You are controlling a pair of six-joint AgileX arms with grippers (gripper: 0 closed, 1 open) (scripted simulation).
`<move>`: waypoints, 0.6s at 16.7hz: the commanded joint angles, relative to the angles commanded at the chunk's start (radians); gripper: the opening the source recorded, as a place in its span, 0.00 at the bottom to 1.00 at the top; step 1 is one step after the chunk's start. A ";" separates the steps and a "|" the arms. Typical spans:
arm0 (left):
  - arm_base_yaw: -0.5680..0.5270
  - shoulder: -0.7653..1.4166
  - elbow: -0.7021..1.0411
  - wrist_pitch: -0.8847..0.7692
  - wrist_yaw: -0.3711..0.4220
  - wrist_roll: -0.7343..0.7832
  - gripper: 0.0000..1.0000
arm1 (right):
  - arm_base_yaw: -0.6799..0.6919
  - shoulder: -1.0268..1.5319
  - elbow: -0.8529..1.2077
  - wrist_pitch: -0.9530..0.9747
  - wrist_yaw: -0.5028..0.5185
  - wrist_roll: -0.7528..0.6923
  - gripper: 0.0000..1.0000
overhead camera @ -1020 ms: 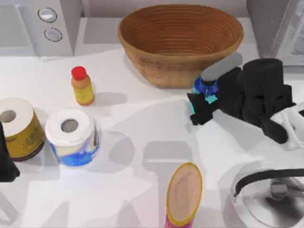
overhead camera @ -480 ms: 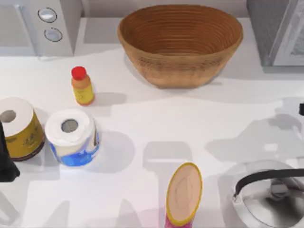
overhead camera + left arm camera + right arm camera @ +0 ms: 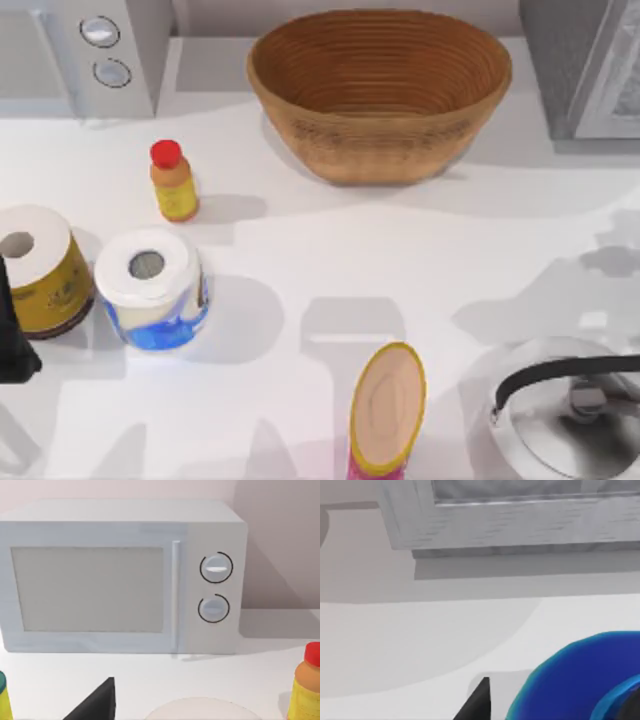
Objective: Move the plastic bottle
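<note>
- The table (image 3: pixel 330 250) carries the wicker bowl (image 3: pixel 380 90) at the back, a kettle (image 3: pixel 570 410) at the front right and the orange bottle with the red cap (image 3: pixel 172 180) to the left. None of these is ours to move.
- Our left gripper (image 3: pixel 12 340) sits parked at the table's left edge by the paper rolls. We cannot tell whether it is apart or together.
- Our right gripper (image 3: pixel 555 707) is the one at work. Its wrist view looks across pale tabletop towards a grey appliance.
- The plastic bottle (image 3: pixel 580 680) lies hard up against that wrist camera, its blue shoulder bulging into the corner of the right wrist view, right at the gripper. We judge the right arm by far the nearer.
- We cannot tell whether the right gripper is clamped on the bottle, nor which way the bottle's long axis runs.
- The coming move turns on that closeness: any carry or release belongs to the right arm.
</note>
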 joint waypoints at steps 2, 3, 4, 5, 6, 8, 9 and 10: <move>0.000 0.000 0.000 0.000 0.000 0.000 1.00 | 0.001 0.055 0.024 0.054 0.006 0.001 0.00; 0.000 0.000 0.000 0.000 0.000 0.000 1.00 | 0.002 0.099 0.032 0.085 0.010 0.000 0.00; 0.000 0.000 0.000 0.000 0.000 0.000 1.00 | 0.004 0.153 0.038 0.108 0.011 0.000 0.00; 0.000 0.000 0.000 0.000 0.000 0.000 1.00 | 0.006 0.208 0.046 0.130 0.012 0.002 0.00; 0.000 0.000 0.000 0.000 0.000 0.000 1.00 | 0.006 0.254 0.057 0.159 0.016 0.003 0.00; 0.000 0.000 0.000 0.000 0.000 0.000 1.00 | 0.006 0.320 0.078 0.222 0.023 0.003 0.00; 0.000 0.000 0.000 0.000 0.000 0.000 1.00 | 0.009 0.342 0.087 0.242 0.025 0.005 0.00; 0.000 0.000 0.000 0.000 0.000 0.000 1.00 | 0.011 0.353 0.093 0.250 0.025 0.007 0.00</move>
